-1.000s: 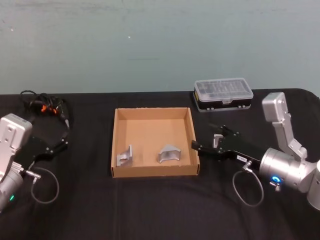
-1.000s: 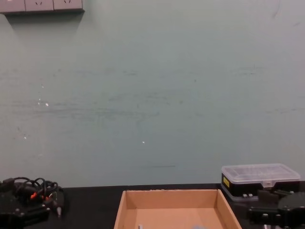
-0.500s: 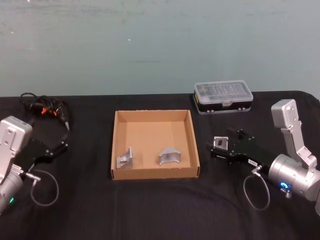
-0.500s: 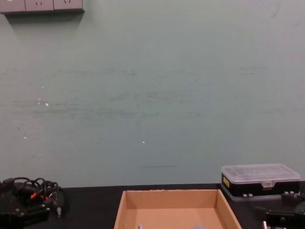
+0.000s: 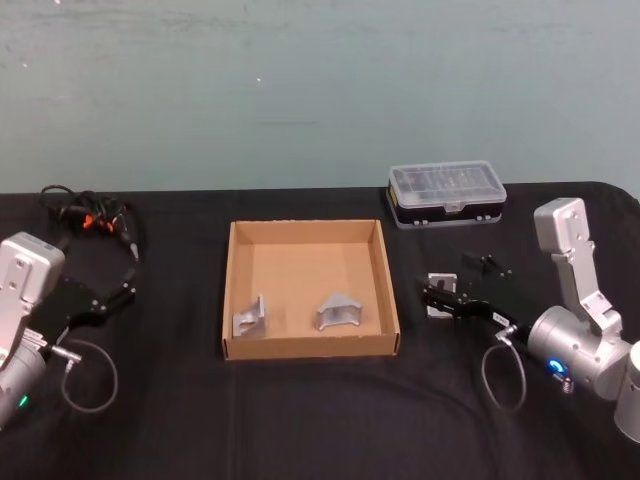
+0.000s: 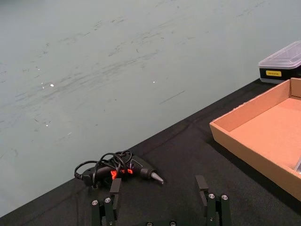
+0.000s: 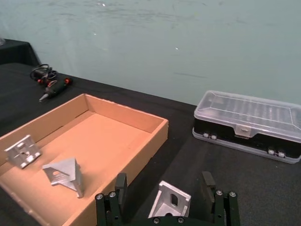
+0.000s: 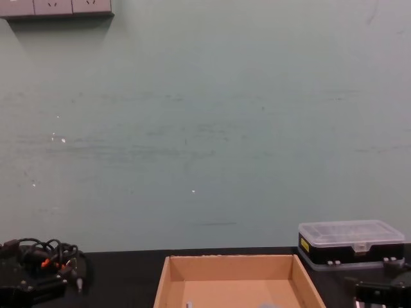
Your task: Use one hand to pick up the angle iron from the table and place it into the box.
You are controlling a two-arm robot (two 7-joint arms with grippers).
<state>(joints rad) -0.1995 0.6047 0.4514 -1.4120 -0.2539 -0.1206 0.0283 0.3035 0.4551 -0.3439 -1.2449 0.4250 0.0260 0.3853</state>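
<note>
- Head view: The box (image 5: 232, 300) sits at the centre of the black desk (image 5: 300, 420).
  - On the box floor, the first bracket (image 5: 250, 317) lies at lower left and the second bracket (image 5: 338, 310) near lower centre.
  - The angle iron (image 5: 437, 283) stands on the desk just right of the box, outside its wall.
  - The right gripper (image 5: 447, 278) reaches in from the lower right of the frame, with the angle iron between its spread fingers.
  - The left gripper (image 5: 128, 288) is parked at the left edge.
  - The organizer case (image 5: 447, 190) sits above and right of the box. A corded power tool (image 5: 90, 215) lies at upper left.
- Left wrist view: The left gripper (image 6: 158, 188) shows at the bottom edge. Its fingers (image 6: 202, 182) are spread apart, with bare desk between them. The power tool (image 6: 120, 169) lies just beyond them, and the box (image 6: 249, 110) is at the right.
- Right wrist view: The right gripper (image 7: 164, 181) shows at the bottom edge with its fingers (image 7: 121, 184) wide apart. The angle iron (image 7: 170, 203) stands upright on the desk (image 7: 188, 136) between them, with a gap on each side. The box (image 7: 141, 120), holding both brackets, is at the left. The organizer case (image 7: 249, 120) is at the right.
- Chest view: The box (image 8: 231, 258) is at bottom centre, the organizer case (image 8: 352, 240) at lower right and the power tool (image 8: 38, 256) at lower left. The right gripper (image 8: 369, 285) is in the lower right corner.
</note>
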